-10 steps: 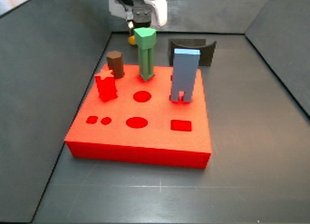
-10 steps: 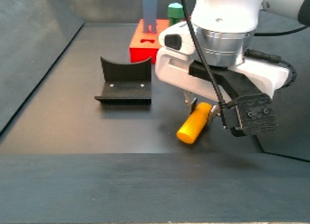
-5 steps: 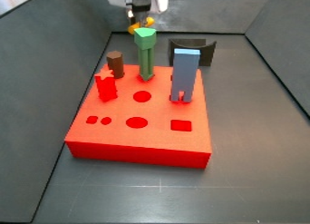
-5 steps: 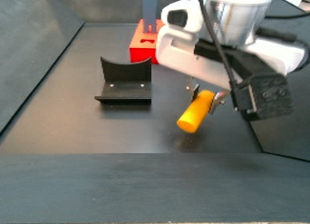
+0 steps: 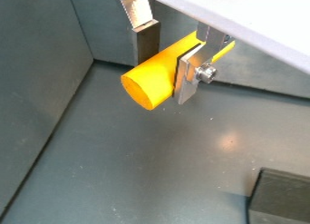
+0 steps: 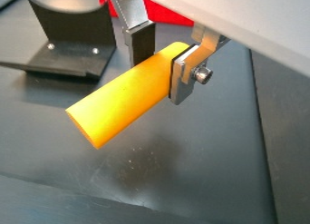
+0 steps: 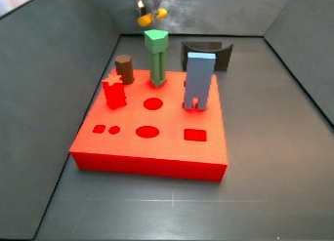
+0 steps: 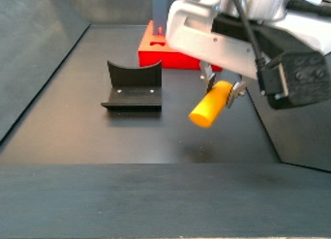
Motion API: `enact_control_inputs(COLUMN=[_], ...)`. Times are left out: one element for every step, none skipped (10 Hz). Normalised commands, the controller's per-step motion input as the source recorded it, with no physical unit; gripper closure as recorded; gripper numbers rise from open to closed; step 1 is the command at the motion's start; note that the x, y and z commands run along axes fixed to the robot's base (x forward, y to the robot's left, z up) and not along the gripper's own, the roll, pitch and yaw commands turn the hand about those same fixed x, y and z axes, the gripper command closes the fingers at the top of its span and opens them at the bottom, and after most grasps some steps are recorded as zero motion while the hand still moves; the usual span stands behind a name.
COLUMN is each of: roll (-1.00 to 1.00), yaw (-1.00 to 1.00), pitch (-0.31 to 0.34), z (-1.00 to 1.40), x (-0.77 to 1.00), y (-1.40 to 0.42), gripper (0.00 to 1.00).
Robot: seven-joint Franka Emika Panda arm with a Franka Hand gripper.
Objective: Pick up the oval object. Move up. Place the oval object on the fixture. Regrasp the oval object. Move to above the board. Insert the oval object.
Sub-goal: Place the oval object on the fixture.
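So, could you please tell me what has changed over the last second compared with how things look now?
The gripper, shut on the oval object, has risen: the peg lay low by the floor a second ago and now hangs clear above it, about level. In a side view the gripper has climbed nearly out of frame. The fixture, the board and its pegs stayed put.

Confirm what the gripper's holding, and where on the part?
The gripper holds the oval object, clear of the floor. Its fingers clamp the sides near one end; the longer free end sticks out, about level.
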Motion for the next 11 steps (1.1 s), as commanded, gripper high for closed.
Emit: enact_control_inputs(roll=[0.06,0.09,0.10,0.11,0.11,0.10,0.09,0.08,0.09,0.09,0.09], yaw=[-0.01,0.00,0.01,0.02,0.02,0.02,0.02,0.01,0.02,0.02,0.02], pitch=[0.071,0.091,0.102,0.107,0.106,0.100,0.092,0.090,0.094,0.099,0.105], z=[1.00,1.00,1.00,1.00,1.00,0.98,0.87,0.72,0.64,0.47,0.35], x=[-0.02,-0.03,-0.03,-0.03,-0.04,-0.04,-0.04,-0.03,-0.03,-0.02,-0.01], y=[0.00,0.00,-0.01,-0.01,-0.01,-0.01,-0.01,0.00,0.00,0.00,0.00], gripper=[1.00,1.00,1.00,1.00,1.00,1.00,1.00,1.00,1.00,1.00,1.00])
